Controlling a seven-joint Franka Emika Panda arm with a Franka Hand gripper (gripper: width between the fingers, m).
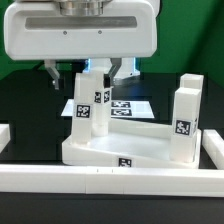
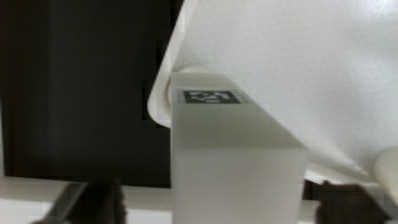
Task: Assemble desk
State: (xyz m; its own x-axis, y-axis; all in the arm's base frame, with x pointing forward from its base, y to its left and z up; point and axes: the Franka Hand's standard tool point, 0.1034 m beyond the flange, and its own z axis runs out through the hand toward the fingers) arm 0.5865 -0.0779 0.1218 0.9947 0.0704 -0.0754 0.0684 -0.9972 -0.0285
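On the exterior view's left, one leg (image 1: 83, 103) stands on the tabletop (image 1: 110, 148). The fingers (image 1: 101, 72) sit partly open around another leg (image 1: 97, 84); a grip I cannot tell. On the right stands a third leg (image 1: 186, 117). More legs remain.

We see the robot's broad white, rounded-cornered plastic hand housing (image 1: 78, 35), topped by a grey cylindrical wrist flange (image 1: 80, 7), from which two short dark fingers (image 1: 52, 71) descend beneath it.
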